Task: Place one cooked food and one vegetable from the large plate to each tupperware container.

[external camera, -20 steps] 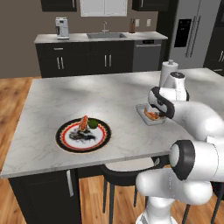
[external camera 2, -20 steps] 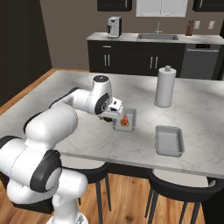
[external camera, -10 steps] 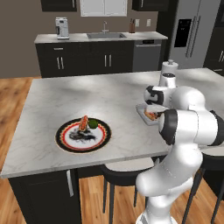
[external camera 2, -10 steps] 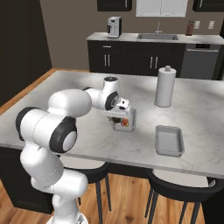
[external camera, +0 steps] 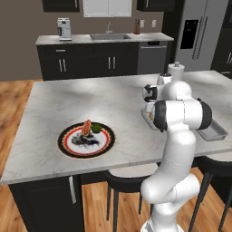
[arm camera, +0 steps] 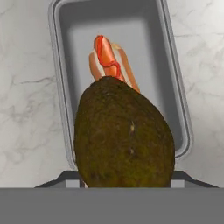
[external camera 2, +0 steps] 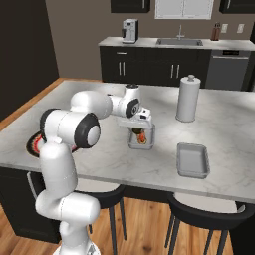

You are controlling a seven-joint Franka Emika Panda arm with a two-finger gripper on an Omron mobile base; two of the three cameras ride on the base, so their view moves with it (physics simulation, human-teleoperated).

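Brown-green avocado sitting clamped in pincer, hanging just above near grey tupperware container. Hot dog with red sauce lying inside same container. Second grey tupperware container resting apart to right on marble bench. Large plate sitting well left on bench, carrying hot dog and green vegetable. Paper-towel roll standing upright behind.

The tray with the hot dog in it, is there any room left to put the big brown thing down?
Yes. In the tray, the hot dog lies along the middle. Bare grey floor runs between it and each long wall, and past its far end. The near end is hidden behind the brown avocado-like thing in the gripper. The other tray is all bare.
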